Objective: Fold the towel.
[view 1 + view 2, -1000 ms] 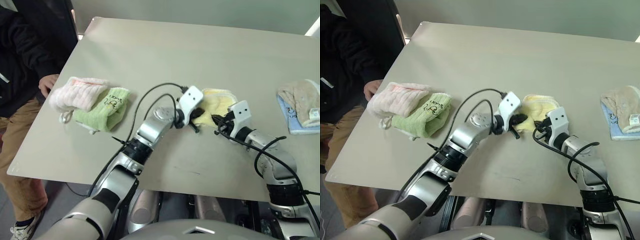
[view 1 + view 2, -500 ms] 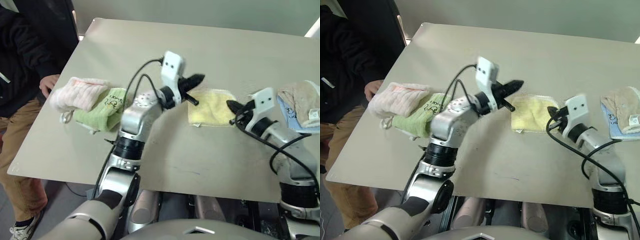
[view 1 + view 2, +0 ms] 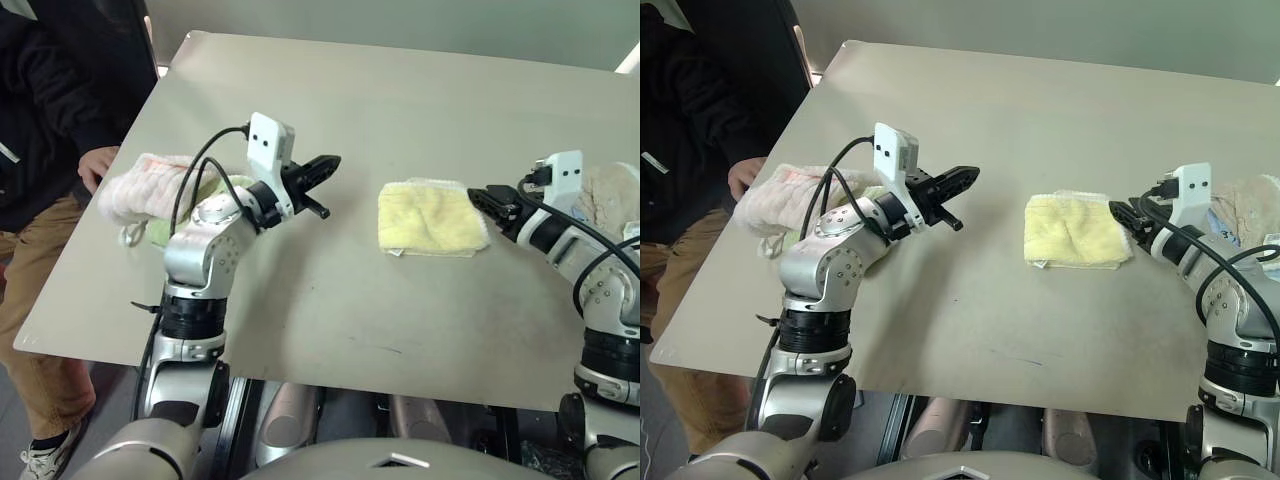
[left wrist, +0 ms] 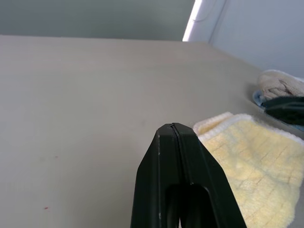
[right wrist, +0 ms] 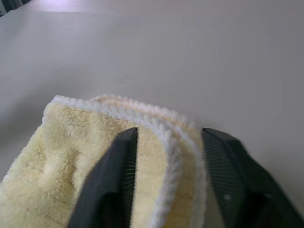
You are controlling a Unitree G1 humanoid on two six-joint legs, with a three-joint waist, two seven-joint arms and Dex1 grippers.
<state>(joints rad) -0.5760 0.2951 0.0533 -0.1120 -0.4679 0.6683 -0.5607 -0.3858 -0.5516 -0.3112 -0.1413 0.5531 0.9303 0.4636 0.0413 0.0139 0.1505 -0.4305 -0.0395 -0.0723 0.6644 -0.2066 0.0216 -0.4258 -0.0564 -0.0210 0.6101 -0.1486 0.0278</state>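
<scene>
Right wrist view shows the right gripper [image 5: 166,190] with jaws parted, straddling the right edge of the folded towel [image 3: 430,218], not clamping it. That towel lies flat mid-desk [image 3: 330,330]. Left gripper [image 3: 322,166], jaws closed and empty, hovers well left of it.

Beige table [image 3: 400,110], flat matte top. Near its left edge, a pink fluffy towel [image 3: 140,185] lies bunched, with a green towel [image 3: 800,238] tucked just beside and partly under it. At the right edge, a beige cloth [image 3: 608,195] sits on a light blue cloth [image 3: 1222,212]. A person in a dark jacket and tan trousers stands at the table's left side, one hand [image 3: 95,165] at the edge near the pink towel.
</scene>
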